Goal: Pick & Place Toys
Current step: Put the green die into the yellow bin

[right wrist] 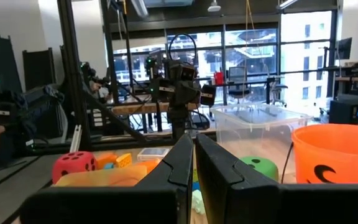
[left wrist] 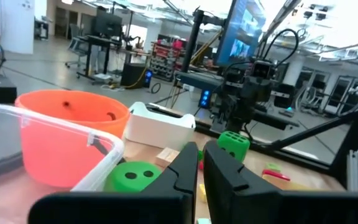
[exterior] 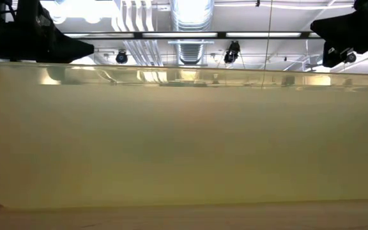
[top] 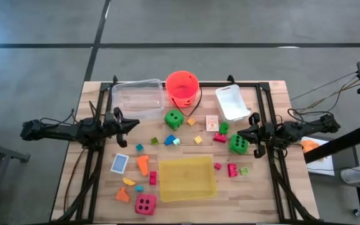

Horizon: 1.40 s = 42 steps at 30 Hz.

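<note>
No toy was picked yet: both closed, empty claws, left claw (top: pixel 134 123) and right claw (top: pixel 239 132), waited above the table, so one must open over a green dice (top: pixel 173 119)

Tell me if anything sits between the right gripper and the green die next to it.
Nothing visible does. In the high view the right gripper is close beside the green die, with only bare table between them. The left gripper waits across the table.
</note>
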Tool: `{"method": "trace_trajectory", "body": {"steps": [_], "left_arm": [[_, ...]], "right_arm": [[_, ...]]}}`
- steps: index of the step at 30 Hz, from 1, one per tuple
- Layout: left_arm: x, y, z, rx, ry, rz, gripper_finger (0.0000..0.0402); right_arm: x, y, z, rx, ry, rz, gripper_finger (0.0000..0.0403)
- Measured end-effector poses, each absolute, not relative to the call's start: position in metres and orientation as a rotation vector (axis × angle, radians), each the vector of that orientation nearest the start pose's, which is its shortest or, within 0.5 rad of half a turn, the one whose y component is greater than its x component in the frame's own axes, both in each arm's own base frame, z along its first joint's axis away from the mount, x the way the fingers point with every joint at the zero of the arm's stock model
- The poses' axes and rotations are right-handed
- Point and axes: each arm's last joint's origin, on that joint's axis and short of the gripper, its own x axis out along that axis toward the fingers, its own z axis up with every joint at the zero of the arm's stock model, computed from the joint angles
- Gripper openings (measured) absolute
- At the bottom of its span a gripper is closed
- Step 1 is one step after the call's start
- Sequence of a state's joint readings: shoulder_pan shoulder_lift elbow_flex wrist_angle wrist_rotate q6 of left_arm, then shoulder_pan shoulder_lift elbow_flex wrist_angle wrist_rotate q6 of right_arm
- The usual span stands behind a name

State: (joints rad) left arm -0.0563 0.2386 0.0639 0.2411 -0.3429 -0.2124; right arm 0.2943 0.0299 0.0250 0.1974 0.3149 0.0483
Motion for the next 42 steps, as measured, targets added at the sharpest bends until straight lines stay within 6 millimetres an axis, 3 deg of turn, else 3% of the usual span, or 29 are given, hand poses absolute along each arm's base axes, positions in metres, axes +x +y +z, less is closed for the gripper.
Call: {"method": "trace_trajectory", "body": {"steps": [6, 14, 20, 29, 36, 42], "left_arm": [[0.110, 0.003, 0.188, -0.254, -0.091, 0.264, 0.0022], [0.110, 0.003, 0.189, -0.250, -0.094, 0.261, 0.0022], [0.110, 0.003, 0.189, -0.293, -0.099, 0.254, 0.0022], [0.110, 0.003, 0.193, -0.341, -0.116, 0.250, 0.0022], [0.110, 0.003, 0.193, -0.392, -0.085, 0.254, 0.0022], [0.110, 0.003, 0.184, -0.439, -0.004, 0.272, 0.0022]], "right_arm": [[0.095, 0.020, 0.186, 0.098, -0.159, -0.009, 0.0041], [0.098, 0.021, 0.185, 0.066, -0.127, -0.010, 0.0192], [0.101, 0.021, 0.205, 0.057, -0.069, -0.036, 0.0268], [0.116, 0.023, 0.246, 0.112, 0.307, -0.163, 0.0279], [0.129, 0.026, 0.254, 0.183, 0.606, -0.292, 0.0279], [0.146, 0.031, 0.259, 0.133, 0.797, -0.346, 0.0279]]}}
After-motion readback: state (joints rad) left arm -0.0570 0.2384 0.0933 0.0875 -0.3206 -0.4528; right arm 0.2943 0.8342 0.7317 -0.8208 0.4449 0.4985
